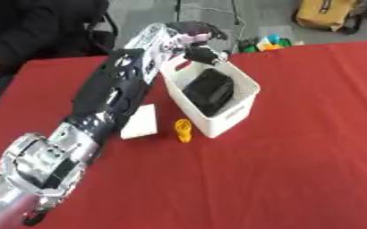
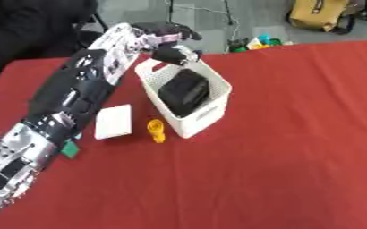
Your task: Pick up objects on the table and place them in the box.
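Fingers (image 2: 179, 54) of your left hand (image 2: 161, 41) held nothing over the box (image 2: 206, 114); white pad (image 2: 113, 121), yellow toy (image 2: 156, 130) stayed on the bench (image 2: 296, 134).

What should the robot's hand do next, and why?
Probably lift the left hand away from the white box and go down to the yellow thing beside it. A black object already lies inside, while the yellow thing and a white flat piece wait on the red table.

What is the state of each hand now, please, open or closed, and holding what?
Left hand: above the far end of the white box, fingers open; it holds nothing.
Right hand: not in view.
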